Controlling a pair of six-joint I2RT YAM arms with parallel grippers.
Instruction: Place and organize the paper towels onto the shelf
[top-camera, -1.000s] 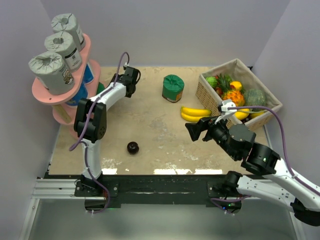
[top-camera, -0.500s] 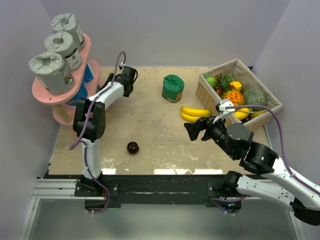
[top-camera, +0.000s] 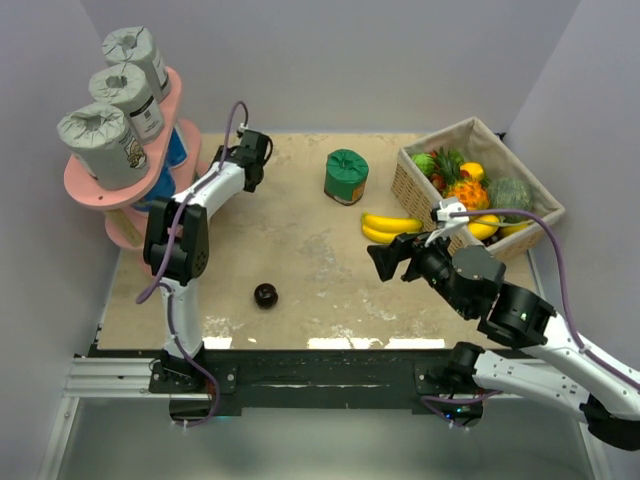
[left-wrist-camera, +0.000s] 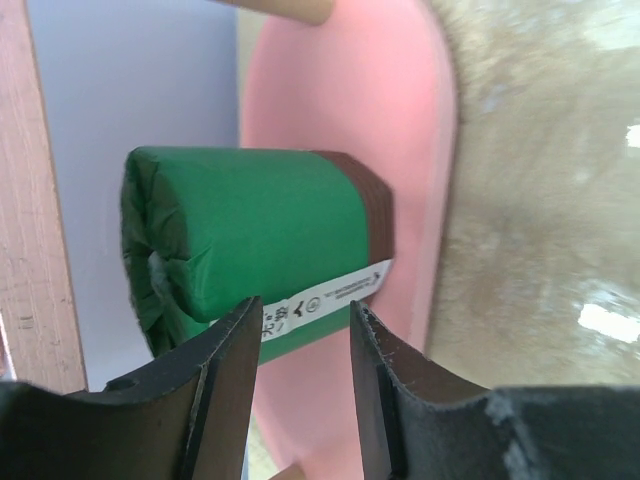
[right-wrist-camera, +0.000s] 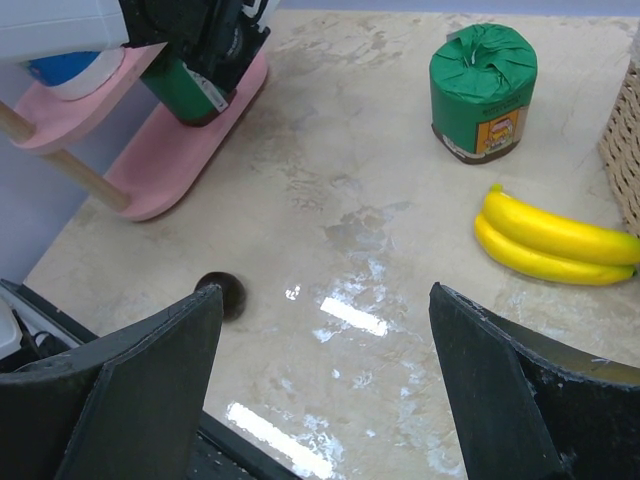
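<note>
The pink two-tier shelf (top-camera: 82, 186) stands at the far left with three grey rolls (top-camera: 100, 145) on its top board. White-and-blue rolls (top-camera: 178, 148) show under that board. A green roll (left-wrist-camera: 250, 240) sits on the lower pink board (left-wrist-camera: 350, 100), also seen in the right wrist view (right-wrist-camera: 188, 92). My left gripper (left-wrist-camera: 305, 312) is just in front of it, jaws apart, with nothing between them; in the top view it (top-camera: 232, 158) is at the shelf's right end. A second green roll (top-camera: 346, 176) stands upright mid-table (right-wrist-camera: 482, 90). My right gripper (top-camera: 383, 262) hovers open and empty (right-wrist-camera: 325, 290).
A small dark ball (top-camera: 266, 295) lies near the table's front, also in the right wrist view (right-wrist-camera: 222, 293). A bunch of bananas (top-camera: 388, 227) lies beside a wicker fruit basket (top-camera: 415, 190) at the back right. Grey walls close in the sides.
My left gripper has shifted a little left and back, closer to the shelf. My right gripper has edged slightly left. The rolls have not moved.
</note>
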